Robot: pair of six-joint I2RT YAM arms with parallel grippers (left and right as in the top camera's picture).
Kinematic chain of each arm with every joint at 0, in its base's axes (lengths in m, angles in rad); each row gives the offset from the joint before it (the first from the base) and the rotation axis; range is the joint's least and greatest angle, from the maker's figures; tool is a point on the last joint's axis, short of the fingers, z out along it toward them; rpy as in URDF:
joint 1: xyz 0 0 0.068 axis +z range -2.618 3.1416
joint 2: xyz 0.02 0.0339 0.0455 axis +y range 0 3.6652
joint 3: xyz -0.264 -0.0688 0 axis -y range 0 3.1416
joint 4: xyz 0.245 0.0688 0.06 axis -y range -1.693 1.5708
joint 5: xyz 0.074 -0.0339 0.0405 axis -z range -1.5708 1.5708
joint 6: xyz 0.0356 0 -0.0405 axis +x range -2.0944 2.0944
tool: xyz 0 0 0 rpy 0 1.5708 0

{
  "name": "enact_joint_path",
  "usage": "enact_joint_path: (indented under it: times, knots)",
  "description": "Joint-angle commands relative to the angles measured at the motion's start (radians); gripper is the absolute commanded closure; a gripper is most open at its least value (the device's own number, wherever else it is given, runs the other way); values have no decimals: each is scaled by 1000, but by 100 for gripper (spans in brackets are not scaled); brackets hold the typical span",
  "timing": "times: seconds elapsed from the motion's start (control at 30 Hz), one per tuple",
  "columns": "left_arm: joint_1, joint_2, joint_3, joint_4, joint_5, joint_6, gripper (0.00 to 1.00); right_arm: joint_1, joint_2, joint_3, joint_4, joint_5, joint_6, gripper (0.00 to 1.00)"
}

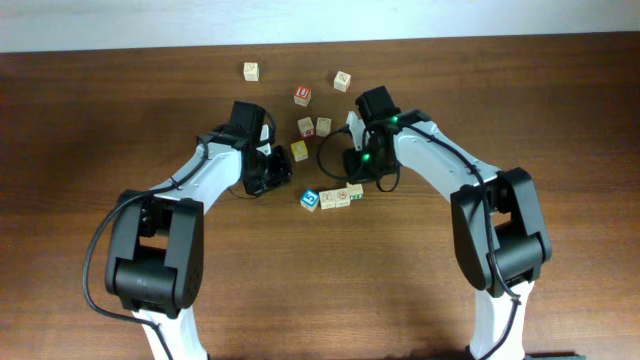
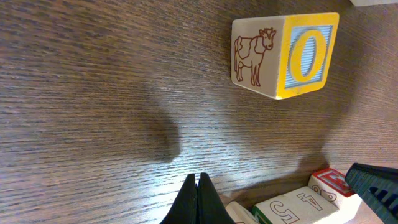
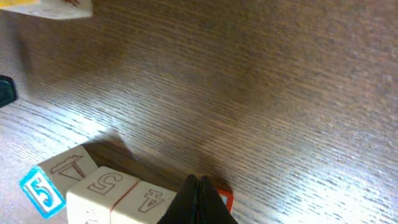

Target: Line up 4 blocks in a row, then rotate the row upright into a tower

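- Left gripper point(image 2: 198, 198): tips pressed together and empty. It sits low over the worktop point(image 1: 100, 120), just left of the blocks.
- O cube point(image 2: 286, 56): stands just beyond the blocks' left end, apart from them. One side carries a yellow frame around a blue-striped "O", and the next side has a brown outline cow. I judge it is not one of your four.
- Blocks point(image 1: 333, 196): four in an uneven row, the blue one turned at an angle and the right-end one set back, lying between your two grippers.
  - The blue block point(image 3: 42, 190) is the left end. Its side shows a white "5" on blue.
  - In the right wrist view the tops read "A", "5", "4" in red outline.
  - The left wrist view catches green marks on one block, which I can't read.
  - The red block point(image 3: 222, 200) closes the right end. Its letter is hidden.
- Right gripper point(image 3: 199, 198): tips pressed together and empty, right over the red block. I can't tell whether they touch it.
- Progress: nothing shows which blocks have been turned, so count all four as open. My guess is you're working from the right end, nudging with closed tips. Watch that a push on the red block doesn't drag its neighbour round with it.
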Motion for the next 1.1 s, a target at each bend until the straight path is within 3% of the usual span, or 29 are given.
enact_joint_path:
  times: [0.0,0.57,0.67,0.8,0.9,1.07]
  knots:
    - [1,10,-6,2,6,-6,100,6,6,9,-16,19,19,96]
    - [1,10,-6,2,1,-6,100,37,6,11,-7,30,18,95]
    - [13,0,25,-19,-26,-5,100,-7,-8,131,-81,37,19,95]
    - [36,-59,132,-182,-64,146,100,-102,-29,331,-278,34,19,92]
    - [3,-58,117,-280,-64,183,100,-133,-25,289,-364,34,19,92]
    - [-72,-58,62,-238,-127,182,100,-130,-25,108,-329,-53,42,96]
